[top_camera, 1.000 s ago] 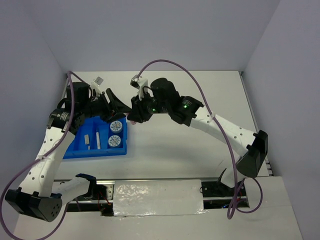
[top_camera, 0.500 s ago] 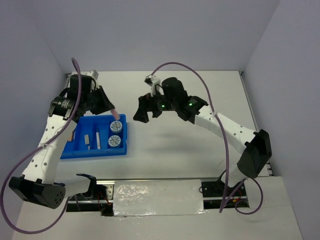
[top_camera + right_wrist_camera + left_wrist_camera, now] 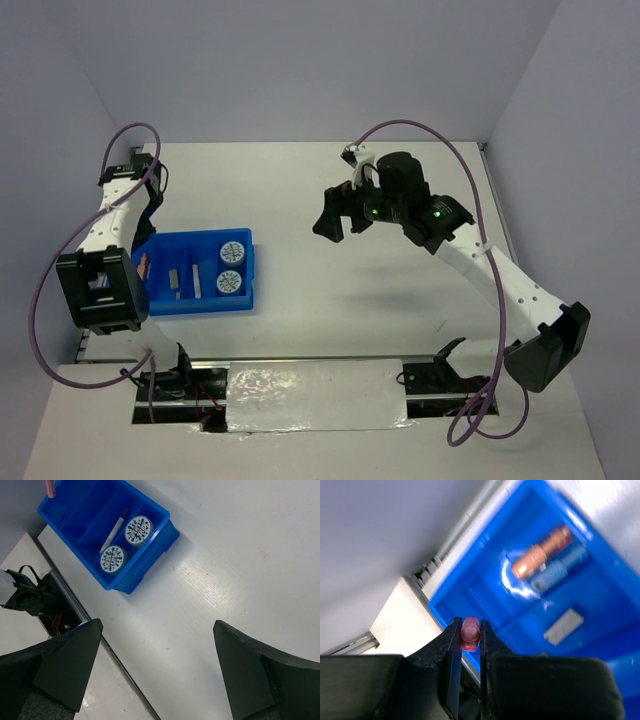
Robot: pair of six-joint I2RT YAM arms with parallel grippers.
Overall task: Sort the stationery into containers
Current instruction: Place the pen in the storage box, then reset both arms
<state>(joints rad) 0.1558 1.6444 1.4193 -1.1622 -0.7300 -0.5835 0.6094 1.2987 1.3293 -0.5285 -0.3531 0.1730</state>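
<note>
Left wrist view: the left gripper [image 3: 468, 626] is clamped on a pink stick [image 3: 470, 632], which sits end-on between its two black fingertips at lower centre of the frame. There the stick overlaps the lower left edge of the blue tray [image 3: 600, 600]. Inside the tray, at upper right, an orange stick [image 3: 542, 552] and a blue stick [image 3: 560, 571] lie side by side, with a small grey block [image 3: 563, 626] below them.

Right wrist view: the right gripper [image 3: 156, 630] is spread wide with nothing between its fingers. It is above the white table [image 3: 225, 555], well apart from the tray at upper left. Two tape rolls [image 3: 138, 530] share one compartment of the tray, and a white pen [image 3: 114, 534] lies in the next.
</note>
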